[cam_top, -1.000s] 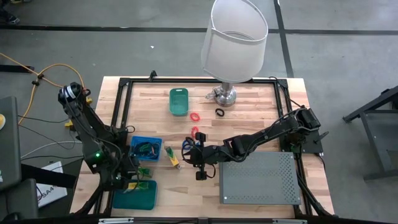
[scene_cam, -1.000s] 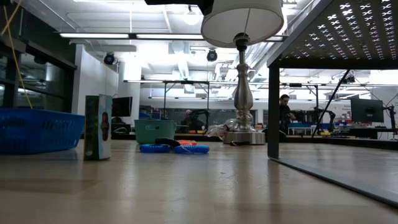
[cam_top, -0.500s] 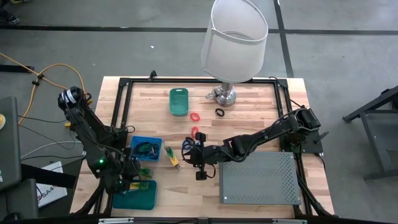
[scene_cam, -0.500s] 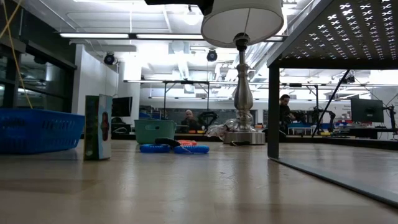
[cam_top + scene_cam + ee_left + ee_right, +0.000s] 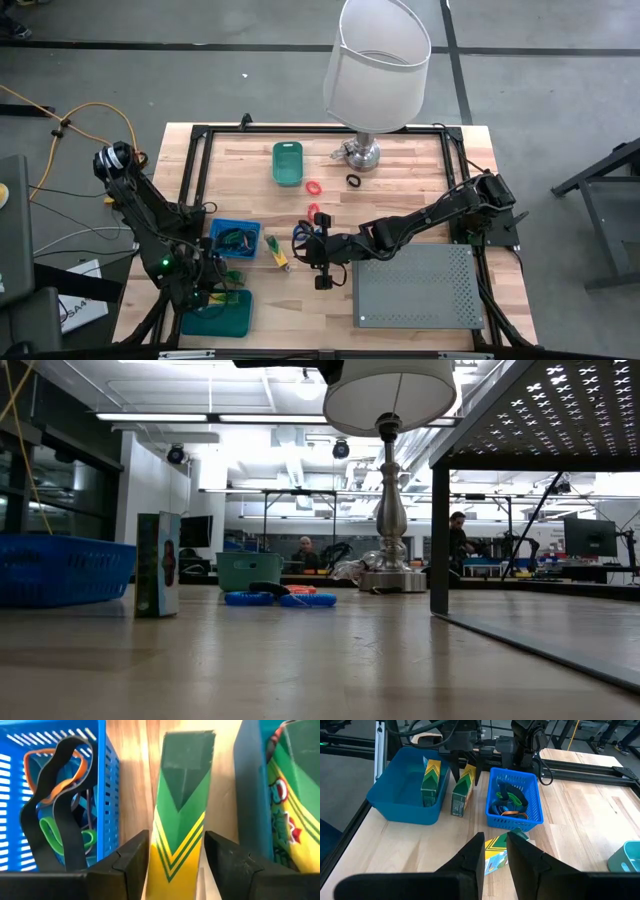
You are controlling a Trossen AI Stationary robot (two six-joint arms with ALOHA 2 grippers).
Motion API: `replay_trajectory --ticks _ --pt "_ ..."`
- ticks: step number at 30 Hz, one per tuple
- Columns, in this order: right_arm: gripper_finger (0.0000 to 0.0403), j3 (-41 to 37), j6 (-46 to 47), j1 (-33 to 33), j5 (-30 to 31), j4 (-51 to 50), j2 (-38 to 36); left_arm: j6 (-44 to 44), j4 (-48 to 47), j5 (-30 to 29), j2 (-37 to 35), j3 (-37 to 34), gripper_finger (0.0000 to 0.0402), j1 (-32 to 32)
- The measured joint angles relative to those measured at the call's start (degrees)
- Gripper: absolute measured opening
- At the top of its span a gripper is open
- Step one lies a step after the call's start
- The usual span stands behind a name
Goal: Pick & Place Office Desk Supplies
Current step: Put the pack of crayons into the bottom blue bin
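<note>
On the wooden table [image 5: 400, 190], the left gripper [image 5: 463, 771] is closing its jaws around a yellow-and-green block [image 5: 181, 815], standing between the blue basket [image 5: 102, 795] and teal bin [image 5: 402, 795]. Right gripper [image 5: 495, 855] hovers, jaws parted, above another block [image 5: 495, 851].

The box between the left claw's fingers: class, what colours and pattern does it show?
Green box with yellow chevron stripes, yellow below; clearest in the left wrist view.
</note>
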Motion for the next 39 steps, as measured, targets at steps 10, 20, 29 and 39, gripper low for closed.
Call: replay_trajectory --ticks 10,20,29,39 --pt "0.0069 0.0 0.0 0.0 0.0 0.0 0.0 -0.2 0.4 0.0 0.0 -0.1 0.0118 0.0" --pt "0.0069 0.0 0.0 0.0 0.0 0.0 0.0 -0.2 0.2 0.3 -2.6 -0.2 0.0108 0.0" --pt "0.0069 0.0 0.0 0.0 0.0 0.0 0.0 1.7 -1.7 1.2 -15.3 0.9 0.0109 3.2" --pt "0.0069 0.0 0.0 0.0 0.0 0.0 0.0 4.8 -4.0 6.1 -18.8 4.8 0.0109 6.6"
